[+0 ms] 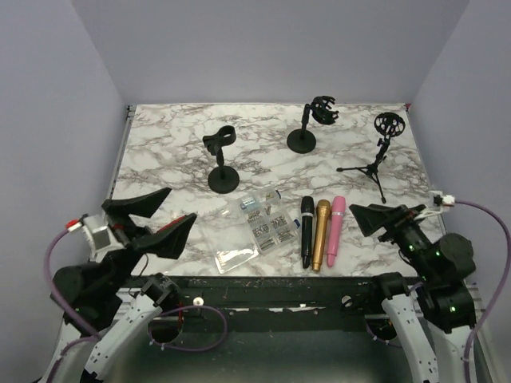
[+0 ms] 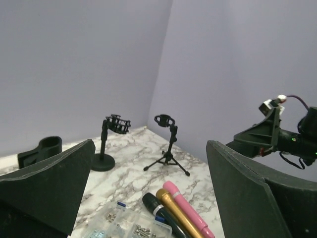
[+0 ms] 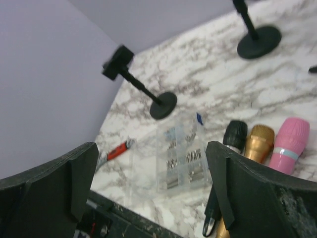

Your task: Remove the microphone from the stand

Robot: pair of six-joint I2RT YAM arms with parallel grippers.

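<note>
Three microphones lie side by side on the marble table near the front: black (image 1: pixel 307 231), gold (image 1: pixel 321 234) and pink (image 1: pixel 335 230). They also show in the left wrist view, black (image 2: pixel 161 212), gold (image 2: pixel 179 212) and pink (image 2: pixel 187 206), and in the right wrist view, black (image 3: pixel 235 135), gold (image 3: pixel 258 141) and pink (image 3: pixel 290 144). Three stands are behind them: a clip stand (image 1: pixel 221 159), a shock-mount stand (image 1: pixel 307 128) and a tripod stand (image 1: pixel 375 159). All holders look empty. My left gripper (image 1: pixel 177 206) is open and empty at front left. My right gripper (image 1: pixel 363 215) is open and empty at front right.
A clear plastic box of screws (image 1: pixel 255 223) lies left of the microphones. A red-handled tool (image 3: pixel 116 148) lies near the table's front left edge. Purple walls close in the table on three sides.
</note>
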